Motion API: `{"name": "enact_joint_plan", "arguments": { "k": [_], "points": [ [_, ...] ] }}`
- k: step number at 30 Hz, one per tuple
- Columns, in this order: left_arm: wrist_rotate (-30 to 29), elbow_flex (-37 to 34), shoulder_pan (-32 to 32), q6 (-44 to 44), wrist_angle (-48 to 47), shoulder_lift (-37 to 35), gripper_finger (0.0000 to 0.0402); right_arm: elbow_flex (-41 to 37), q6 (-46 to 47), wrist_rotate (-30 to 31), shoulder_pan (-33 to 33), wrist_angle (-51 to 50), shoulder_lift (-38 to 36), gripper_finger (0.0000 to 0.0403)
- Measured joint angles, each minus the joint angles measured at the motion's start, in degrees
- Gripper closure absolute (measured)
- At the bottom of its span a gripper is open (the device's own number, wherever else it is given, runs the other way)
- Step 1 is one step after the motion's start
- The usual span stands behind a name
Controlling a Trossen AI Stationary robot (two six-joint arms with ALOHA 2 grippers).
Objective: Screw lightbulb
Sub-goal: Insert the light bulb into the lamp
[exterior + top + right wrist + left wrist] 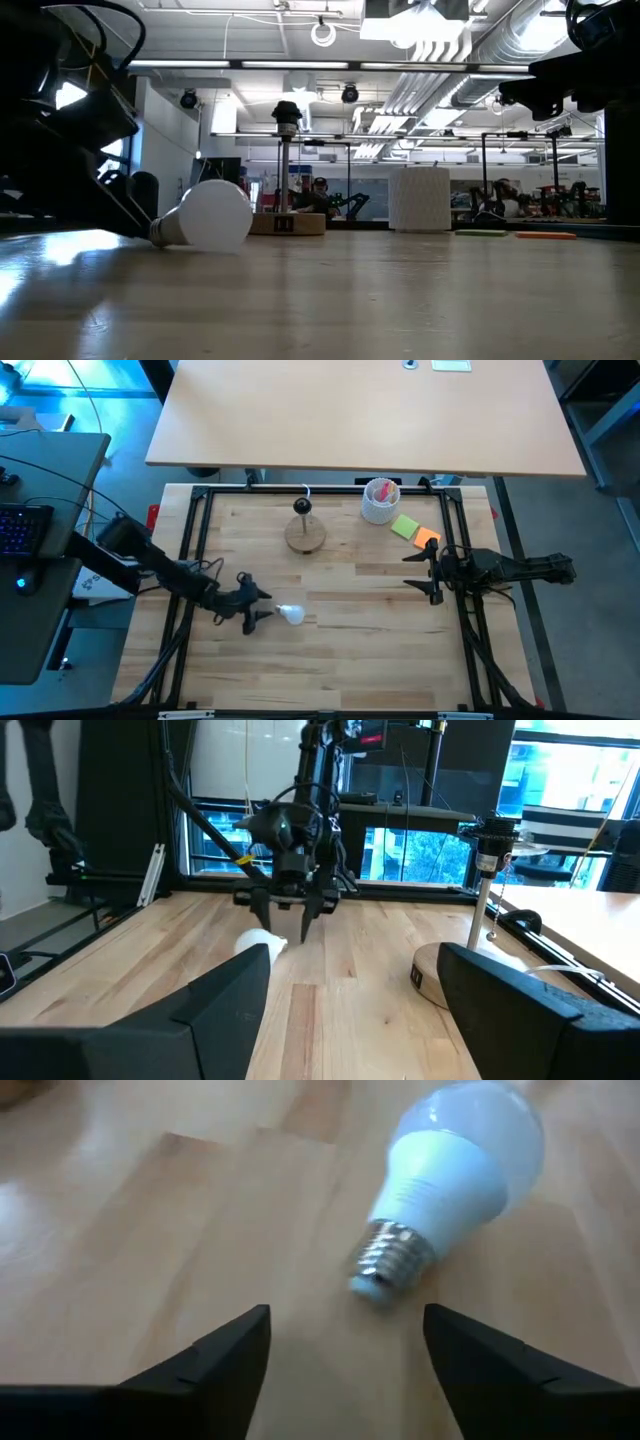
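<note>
Bulb (291, 614) lies on its side on table (380, 660), near-centre, just right of L gripper (262, 606). L gripper spread wide, empty; screw base (385, 1260) points at it, long axis roughly in line w/ approach. R gripper (428, 572) spread, empty, waits well apart at right; L arm is nearer.

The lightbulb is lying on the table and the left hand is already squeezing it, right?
Not quite. The lightbulb is lying on the table, but the left hand is not squeezing it. The left wrist view shows the fingers open, with the bulb's screw base just ahead of them and bare wood in between.
</note>
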Motion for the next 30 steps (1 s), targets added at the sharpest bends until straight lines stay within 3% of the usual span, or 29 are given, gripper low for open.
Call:
{"name": "enact_joint_plan", "arguments": {
  "k": [6,14,17,21,30],
  "points": [
    [4.2,5.7,-0.2,11.2,5.1,8.8,0.0116,0.0,0.0,0.0,0.0,0.0,0.0,0.0117],
    [4.3,8.3,-0.2,13.4,8.8,14.2,0.0115,0.0,0.0,0.0,0.0,0.0,0.0,0.0117],
    [7.0,8.1,-0.2,15.3,12.4,14.9,0.0116,0.0,0.0,0.0,0.0,0.0,0.0,0.0117],
    [11.2,8.2,-0.1,14.7,15.5,15.6,0.0129,0.0,0.0,0.0,0.0,0.0,0.0,0.0117],
    [10.3,8.4,0.2,11.2,19.1,16.9,0.019,0.0,0.0,0.0,0.0,0.0,0.0,0.0117]
  ]
}}
